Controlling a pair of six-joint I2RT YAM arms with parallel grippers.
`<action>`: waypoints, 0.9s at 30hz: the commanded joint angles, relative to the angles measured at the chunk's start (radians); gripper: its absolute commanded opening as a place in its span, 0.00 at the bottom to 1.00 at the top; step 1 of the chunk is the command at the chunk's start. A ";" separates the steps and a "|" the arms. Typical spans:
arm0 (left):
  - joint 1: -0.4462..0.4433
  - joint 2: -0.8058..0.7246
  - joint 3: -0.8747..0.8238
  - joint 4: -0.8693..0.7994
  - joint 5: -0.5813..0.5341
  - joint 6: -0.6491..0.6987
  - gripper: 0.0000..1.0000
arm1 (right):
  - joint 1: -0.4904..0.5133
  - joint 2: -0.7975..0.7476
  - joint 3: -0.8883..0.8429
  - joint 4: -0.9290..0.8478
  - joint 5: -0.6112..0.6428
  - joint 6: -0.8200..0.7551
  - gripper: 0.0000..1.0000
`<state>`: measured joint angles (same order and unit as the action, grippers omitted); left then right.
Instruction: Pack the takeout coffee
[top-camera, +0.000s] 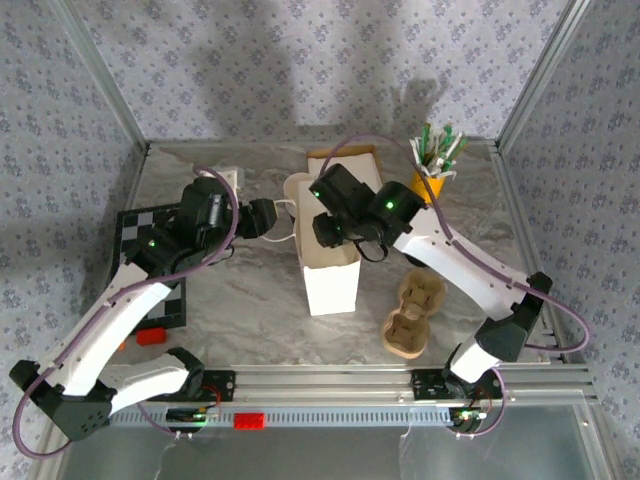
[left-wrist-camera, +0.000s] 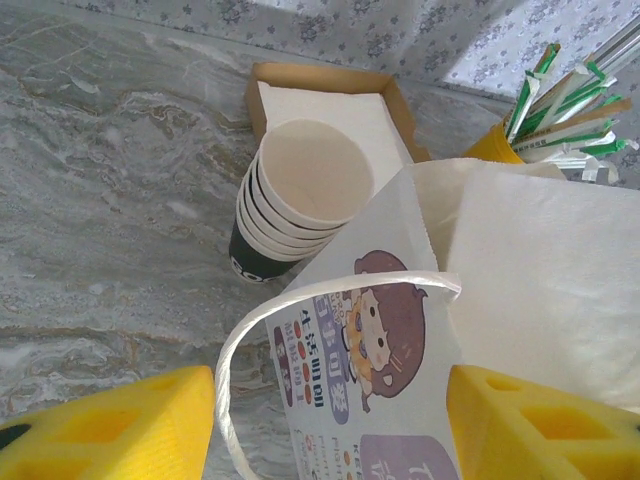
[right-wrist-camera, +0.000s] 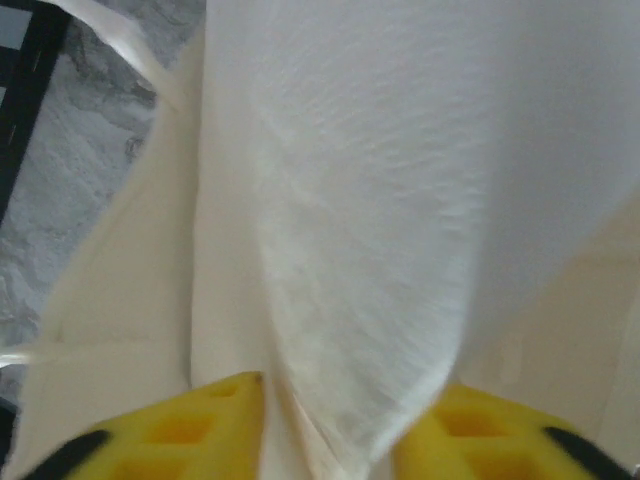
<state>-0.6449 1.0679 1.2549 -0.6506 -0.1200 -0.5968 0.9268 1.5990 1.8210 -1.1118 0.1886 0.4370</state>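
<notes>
The takeout coffee cups (left-wrist-camera: 300, 195) are white paper with rolled rims and a dark band at the base. They stand nested in a stack (top-camera: 298, 190) behind a white paper bag (top-camera: 330, 285). My left gripper (left-wrist-camera: 330, 430) is open at the bag's left side, with the printed face (left-wrist-camera: 385, 340) and the white handle loop (left-wrist-camera: 228, 380) between its yellow fingers (left-wrist-camera: 110, 430). My right gripper (right-wrist-camera: 330, 435) hangs over the bag's mouth (top-camera: 328, 235), jaws apart, with a white paper napkin between them. The bag's inside is hidden.
A cardboard tray of napkins (left-wrist-camera: 330, 95) lies behind the stack. A yellow cup of green-white sticks (top-camera: 435, 165) stands at the back right. A brown pulp cup carrier (top-camera: 412, 318) lies right of the bag. A black checkered board (top-camera: 150, 250) and a red block (top-camera: 152, 336) are on the left.
</notes>
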 joint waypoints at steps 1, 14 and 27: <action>0.003 0.002 0.012 0.026 -0.003 -0.017 0.62 | 0.004 -0.020 0.091 -0.082 0.036 -0.056 0.45; 0.008 -0.015 0.023 0.015 -0.030 -0.008 0.63 | -0.093 0.144 0.224 -0.018 -0.060 -0.137 0.39; 0.022 -0.010 -0.005 0.036 -0.015 -0.003 0.63 | -0.103 0.143 -0.001 -0.015 -0.065 -0.119 0.18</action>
<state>-0.6315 1.0676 1.2514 -0.6460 -0.1310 -0.5961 0.8192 1.7721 1.8259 -1.1030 0.1417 0.3218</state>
